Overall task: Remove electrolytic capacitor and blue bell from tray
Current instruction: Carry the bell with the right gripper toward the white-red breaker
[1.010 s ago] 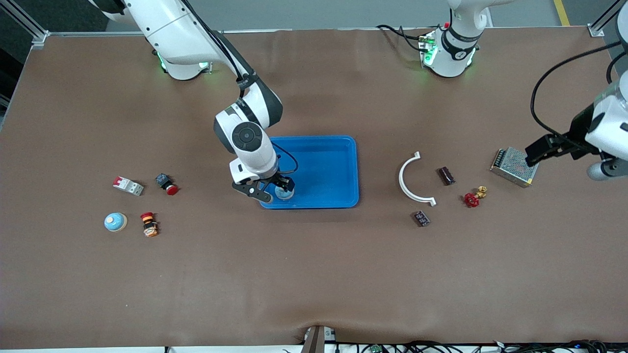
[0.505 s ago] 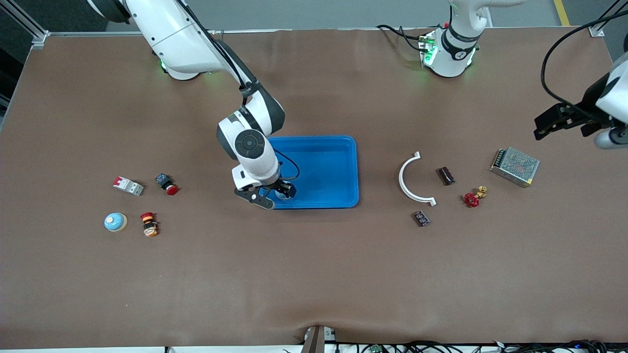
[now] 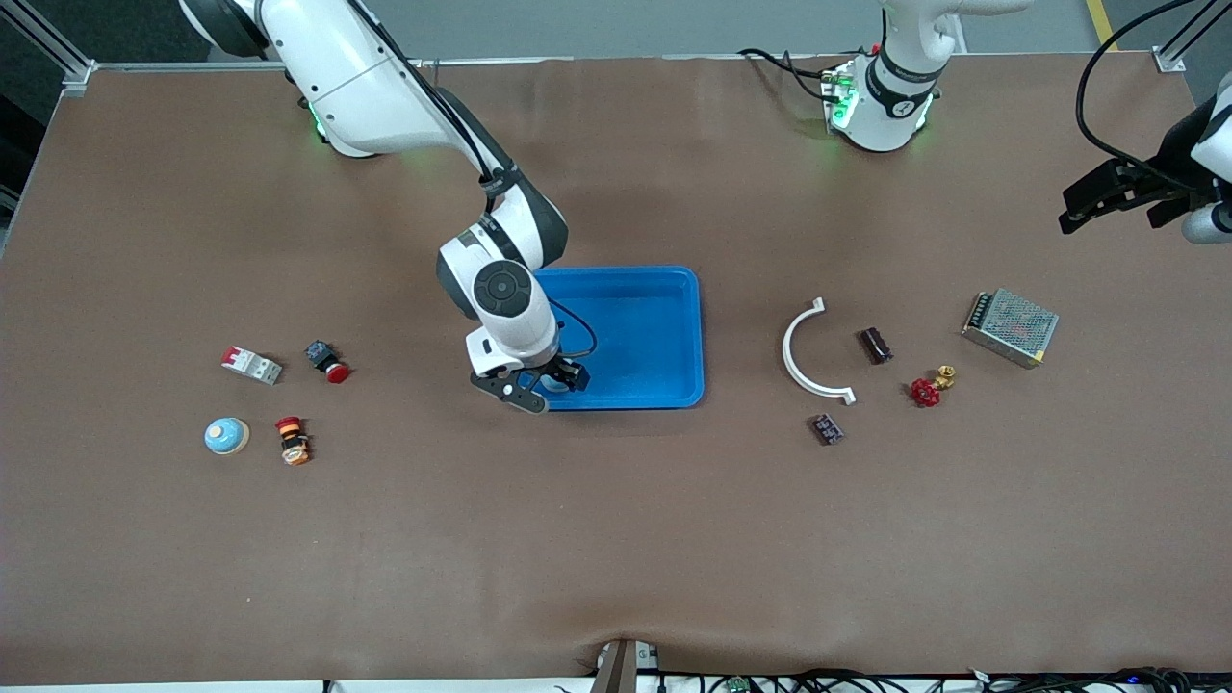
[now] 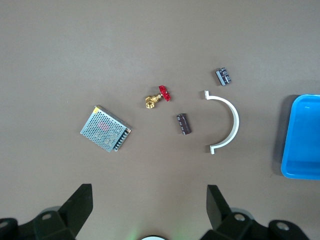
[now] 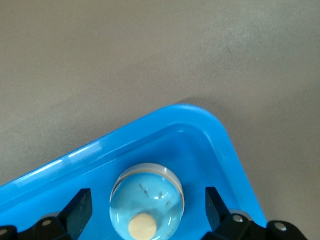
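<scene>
While the right gripper has sunk lower over the tray in the last second, its fingers stay spread wide, one on each side of the blue bell, which sits in the tray corner nearest the front camera at the right arm's end; nothing is gripped yet. Judging by that, the next step is closing on the bell and lifting it out. Toward the left arm's end, the capacitor already lies on the tabletop beside a white arc, so that half looks done. Over there the left gripper has drawn up and away from the mesh box, fingers apart and empty.
</scene>
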